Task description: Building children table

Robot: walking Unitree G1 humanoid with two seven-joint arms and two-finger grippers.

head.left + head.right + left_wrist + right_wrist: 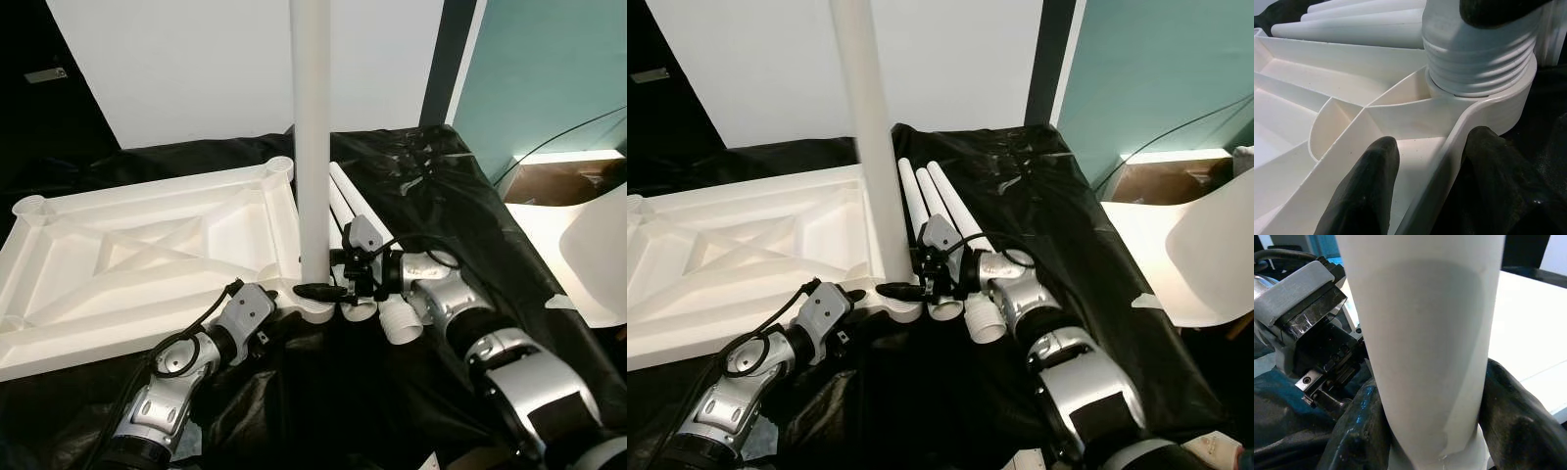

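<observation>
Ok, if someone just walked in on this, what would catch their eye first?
The tall white table leg standing upright in the near corner socket of the upturned white tabletop, with the right gripper clamped around its base. The left gripper straddles the tabletop's edge right beside that socket. Spare white legs lie on the black sheet behind.

**Around the work surface**

A crinkled black plastic sheet point(460, 196) covers the surface. Behind it stands a plain white wall panel point(196, 69), with a dark vertical post point(446, 59) beside it and a teal painted wall point(549, 69) further right. A thin black cable point(563, 132) runs across the teal wall. Near the right edge sits a white moulded chair point(1205, 264), and behind it a brown cardboard box point(563, 181).
</observation>
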